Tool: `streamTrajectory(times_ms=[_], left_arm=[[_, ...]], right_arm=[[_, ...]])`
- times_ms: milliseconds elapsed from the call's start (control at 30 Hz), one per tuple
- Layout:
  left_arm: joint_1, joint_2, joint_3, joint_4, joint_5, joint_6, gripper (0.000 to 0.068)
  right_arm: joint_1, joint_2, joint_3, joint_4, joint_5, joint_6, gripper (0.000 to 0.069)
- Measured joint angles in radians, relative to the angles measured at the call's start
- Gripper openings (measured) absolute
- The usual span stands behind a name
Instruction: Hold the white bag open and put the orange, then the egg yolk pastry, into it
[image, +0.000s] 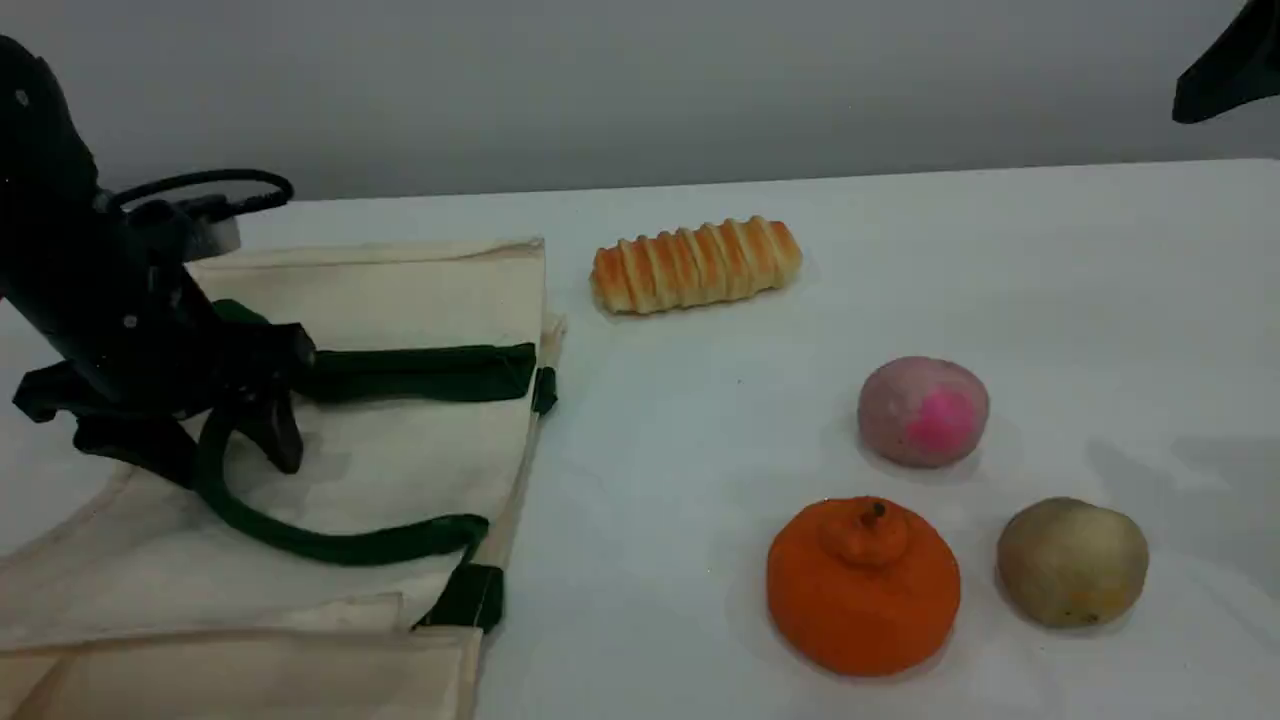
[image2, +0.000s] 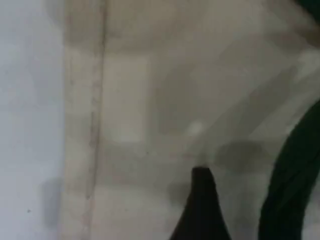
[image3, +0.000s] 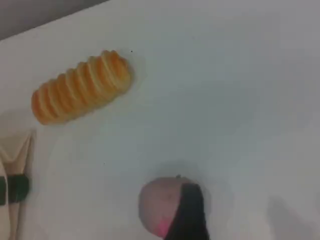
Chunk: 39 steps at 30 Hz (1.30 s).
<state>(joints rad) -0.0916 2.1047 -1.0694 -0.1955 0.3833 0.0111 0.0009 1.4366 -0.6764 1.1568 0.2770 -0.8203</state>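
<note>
The white bag (image: 400, 300) lies flat at the table's left, its dark green handle (image: 330, 545) looping over the canvas. My left gripper (image: 225, 455) is low over the bag, open, with the handle's loop running between its fingers. The left wrist view shows the bag's canvas (image2: 150, 100), the green handle (image2: 290, 190) and one fingertip (image2: 200, 210). The orange (image: 862, 590) sits front right, with the egg yolk pastry (image: 1072, 562) just to its right. My right gripper (image: 1225, 75) hangs high at the top right, open and holding nothing; its fingertip (image3: 189, 215) shows in the right wrist view.
A striped bread roll (image: 697, 264) lies at the back centre, also in the right wrist view as the roll (image3: 80, 87). A pinkish ball (image: 922, 412) sits behind the orange, seen as the pink ball (image3: 157, 202) beside the right fingertip. The bag's corner (image3: 15, 155) shows at that view's left edge.
</note>
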Motion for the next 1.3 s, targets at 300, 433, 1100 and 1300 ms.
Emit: streamTrajectory(times_ms=[300,433,1100,1300], left_arm=[[0.0,0.001,0.0,-0.02,-0.008,0.037,0.0111],[0.0,-0.001,0.0,-0.025,-0.026,0.037,0.0064],[0.0,-0.332,-0.205,-0.491,0.411,0.523,0.0064],[0.0,-0.45,-0.232,-0.564,0.522,0.533,0.0064]], right_arm=[[0.0,0.0,0.0,0.0,0.0,0.0,0.0554],[0.0,0.006,0.0,0.0,0.027,-0.014,0.0554],[0.0,0.012,0.001,0.101,0.328,-0.191,0.0554],[0.0,0.012,0.001,0.101,0.368,-0.219,0.0554]])
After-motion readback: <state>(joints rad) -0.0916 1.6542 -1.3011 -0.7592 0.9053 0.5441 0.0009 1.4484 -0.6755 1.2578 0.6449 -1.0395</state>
